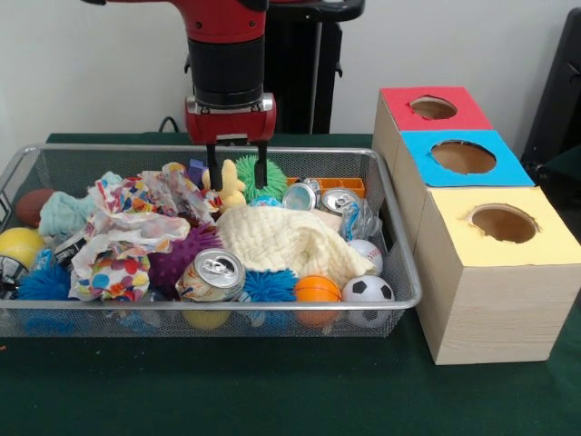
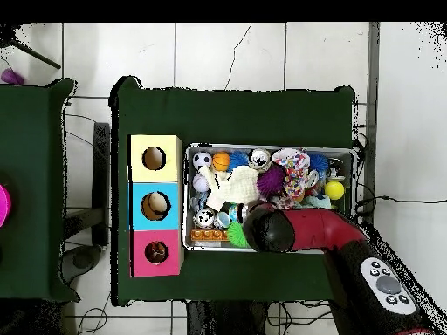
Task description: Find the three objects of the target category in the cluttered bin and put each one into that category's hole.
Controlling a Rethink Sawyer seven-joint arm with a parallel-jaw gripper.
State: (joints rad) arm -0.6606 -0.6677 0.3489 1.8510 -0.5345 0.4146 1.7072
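My gripper hangs open over the back of the wire mesh bin. A yellow toy figure stands just below the gap between its fingers, and a green spiky ball sits behind the right one. Nothing is held. Three drink cans lie in the bin: one at the front and two at the back right. Three boxes with holes stand beside the bin: red, blue and yellow. In the overhead view the arm hides the gripper.
The bin also holds a cream cloth, crumpled patterned paper, a purple spiky ball, a blue spiky ball, a soccer ball, an orange ball and a yellow ball. Something pale shows inside the blue box's hole.
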